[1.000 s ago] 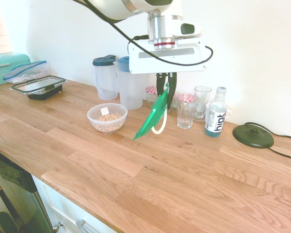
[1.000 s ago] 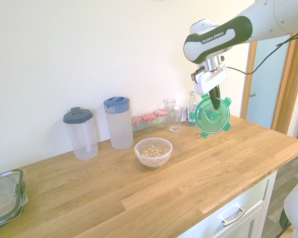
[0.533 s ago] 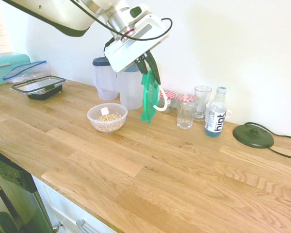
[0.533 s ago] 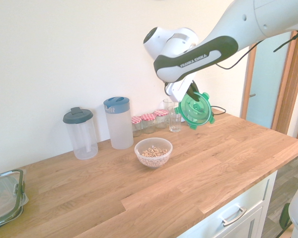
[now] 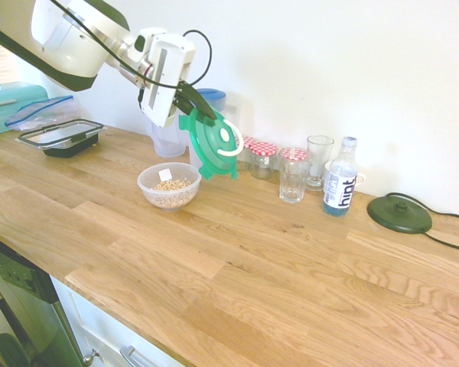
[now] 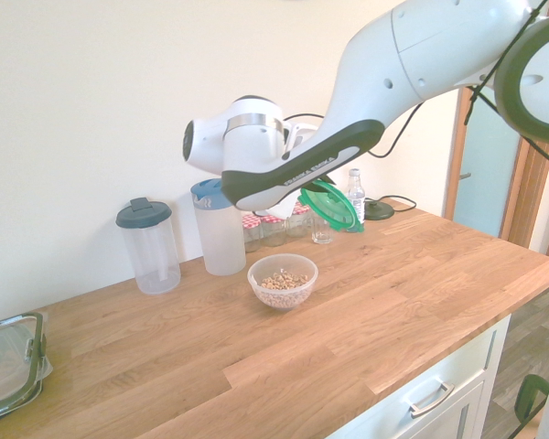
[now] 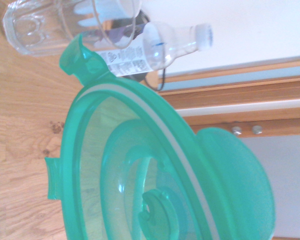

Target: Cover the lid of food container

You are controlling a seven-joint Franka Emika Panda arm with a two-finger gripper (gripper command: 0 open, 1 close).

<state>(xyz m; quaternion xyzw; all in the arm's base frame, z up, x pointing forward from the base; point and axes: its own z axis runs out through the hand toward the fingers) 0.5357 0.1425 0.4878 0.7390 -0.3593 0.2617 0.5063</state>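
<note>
The gripper [image 5: 195, 108] is pinched tight on the edge of the green lid [image 5: 212, 144]. It holds the lid up in the air, tipped on a slant, with one edge low and one edge high. A loose white ring hangs at the lid's face in the first outside view. The lid is above the wooden counter [image 5: 237, 260] and a little up and to the side of the food container [image 5: 169, 185], not touching it. In the second outside view the lid [image 6: 330, 203] shows behind the arm, above and to the right of the food container [image 6: 282, 280].

The white arm [image 6: 348, 119] bends over low. Its hand points mostly sideways and a bit down.

The food container sits open on the counter with small beige bits inside. Just behind it stand two tall pitchers with dark blue tops [image 6: 146, 243]. Little jars with red checked tops [image 5: 263, 157], two drinking glasses [image 5: 293, 175] and a water bottle [image 5: 340, 177] stand in a row by the wall
</note>
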